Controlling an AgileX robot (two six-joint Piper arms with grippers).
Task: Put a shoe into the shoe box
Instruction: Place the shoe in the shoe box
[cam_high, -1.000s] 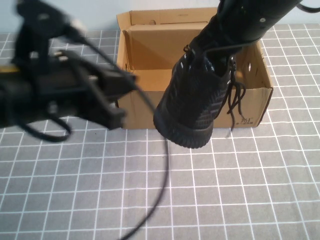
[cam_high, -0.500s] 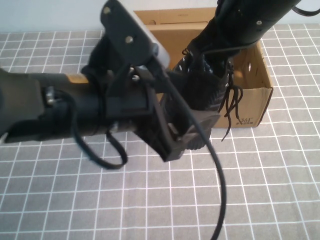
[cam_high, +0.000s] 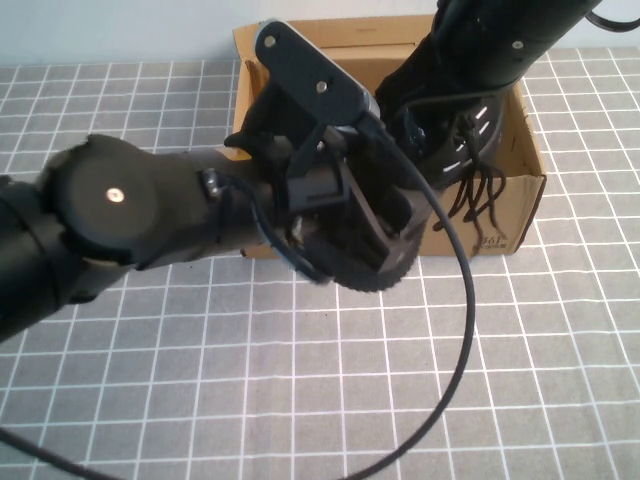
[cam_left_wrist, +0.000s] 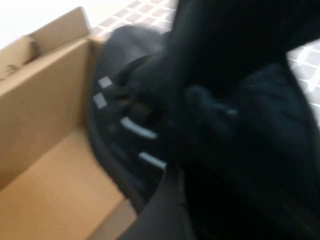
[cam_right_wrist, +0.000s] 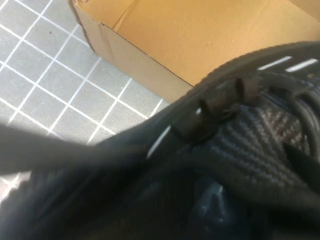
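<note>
The black knit shoe (cam_high: 455, 145) with white dashes hangs tilted over the front wall of the open brown shoe box (cam_high: 500, 215), heel low in front of the box, toe higher over the box. Its laces dangle outside the wall. My right gripper (cam_high: 425, 105) comes down from the upper right and is shut on the shoe's collar; the right wrist view shows the shoe (cam_right_wrist: 250, 140) close up over the box (cam_right_wrist: 165, 30). My left gripper (cam_high: 375, 225) is open at the shoe's heel end. The left wrist view is filled by the shoe (cam_left_wrist: 130, 125) beside the box's inside (cam_left_wrist: 45, 115).
My thick left arm (cam_high: 130, 220) crosses the table's left and middle, and its black cable (cam_high: 455, 330) loops over the grey gridded mat (cam_high: 520, 380). The box's lid flap (cam_high: 330, 35) stands at the back against the wall.
My left arm has swung in from the left to the shoe's heel. The right arm has stayed where it was, holding the shoe.
</note>
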